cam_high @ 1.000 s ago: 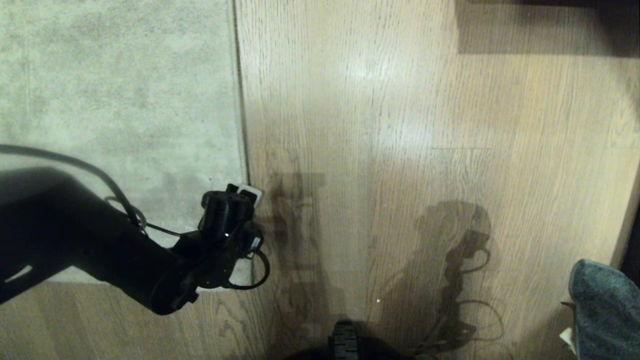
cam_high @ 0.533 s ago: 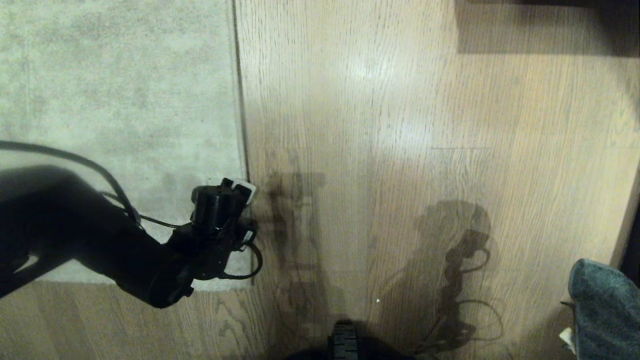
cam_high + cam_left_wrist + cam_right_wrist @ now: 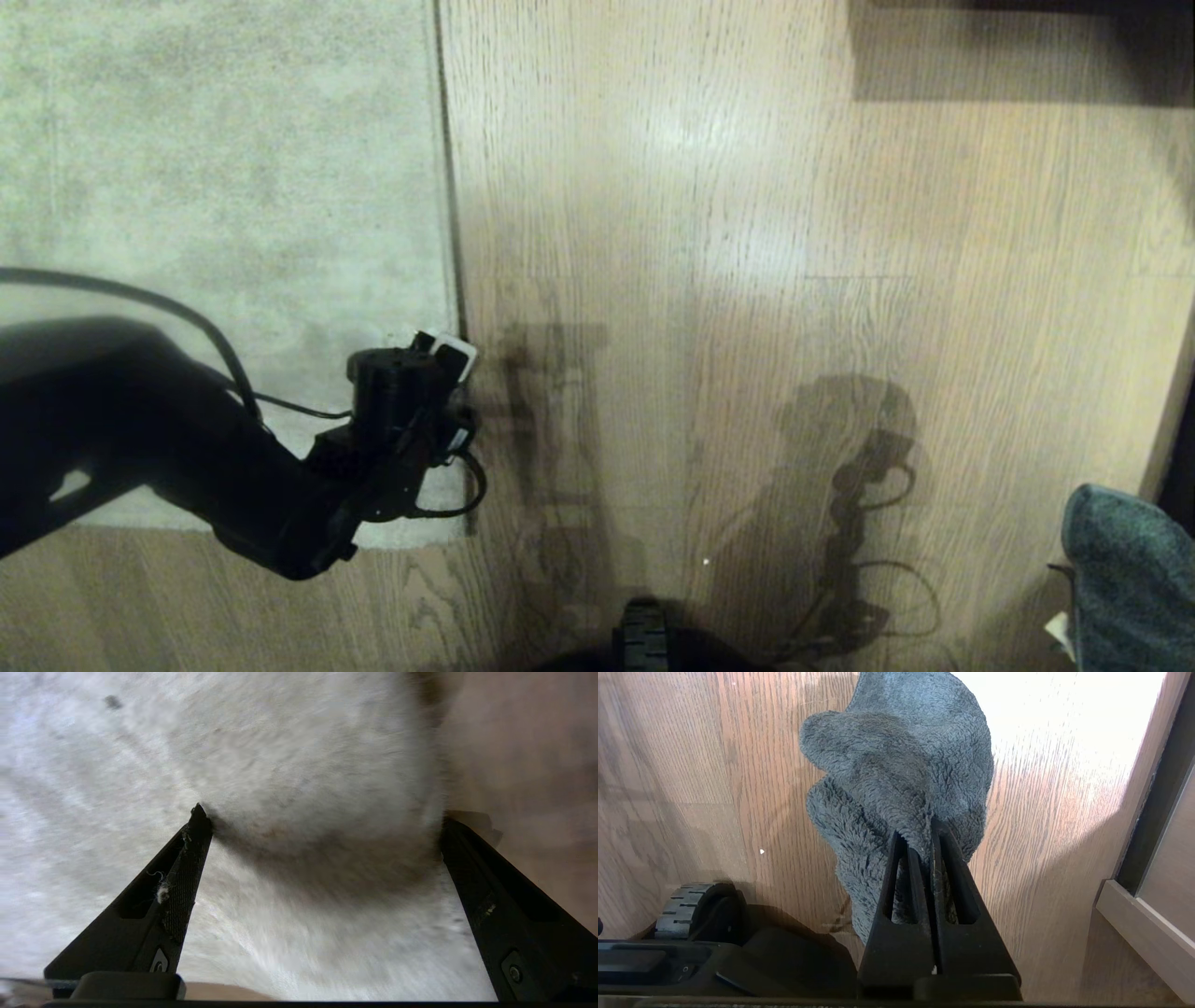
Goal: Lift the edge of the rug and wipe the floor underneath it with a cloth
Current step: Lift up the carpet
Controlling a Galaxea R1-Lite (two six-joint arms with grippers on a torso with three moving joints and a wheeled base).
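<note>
L gripper (image 3: 322, 821) is spread wide, holding nothing, tips down on the rug edge (image 3: 455, 280) near its corner, at 8 o'clock in head view. R gripper (image 3: 927, 835) is clamped on the cloth (image 3: 901, 765), hanging over the floor (image 3: 747, 280) at 4 o'clock. Only R wrist view shows that grip. No containers.

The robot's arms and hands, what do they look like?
The left arm is thick and black, with thin black cables looping along it. Both the left hand and right hand have two black wedge-shaped fingers.
</note>
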